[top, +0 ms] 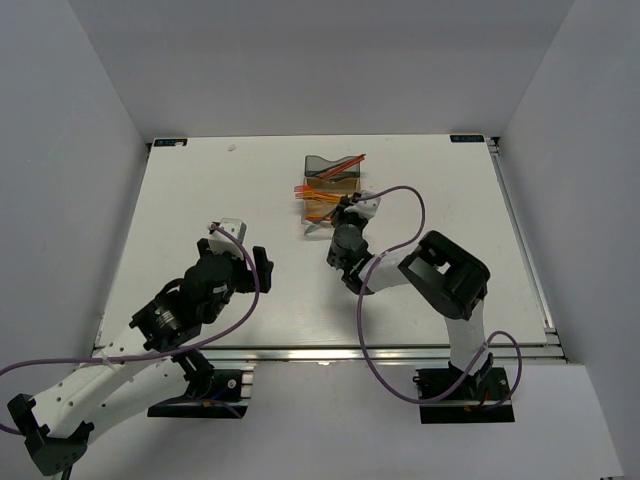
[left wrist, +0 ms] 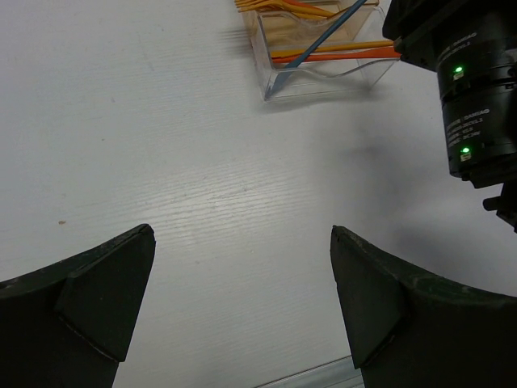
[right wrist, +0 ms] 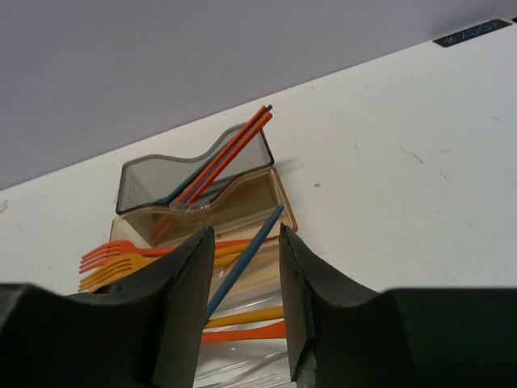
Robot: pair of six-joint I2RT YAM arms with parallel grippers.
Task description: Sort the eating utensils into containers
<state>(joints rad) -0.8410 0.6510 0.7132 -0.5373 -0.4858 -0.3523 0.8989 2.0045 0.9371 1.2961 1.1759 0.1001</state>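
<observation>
right gripper (right wrist: 246,242): jaws partly open, gripping nothing; blue stick (right wrist: 262,230) stands loose between them, leaning in the clear bin (left wrist: 331,81), probably so it can drop | left gripper (left wrist: 242,234): jaws wide, empty, idle over the table (left wrist: 161,162)

The flat white table (top: 200,180) is viewed from a fixed camera set high above and behind the two black-and-white arms (top: 440,290). It is tilted down and forward, so that all four table edges and the plain grey walls (top: 320,60) are taken in from afar. The left wrist view is taken low over the table's near left part, past the left gripper (left wrist: 242,234), towards the far right. The row of three translucent rectangular plastic bins (left wrist: 323,81) is caught at its top margin. The right wrist view is set close to those bins, framed by the right gripper (right wrist: 246,234), facing the far edge. The bins are shared by all three views.
</observation>
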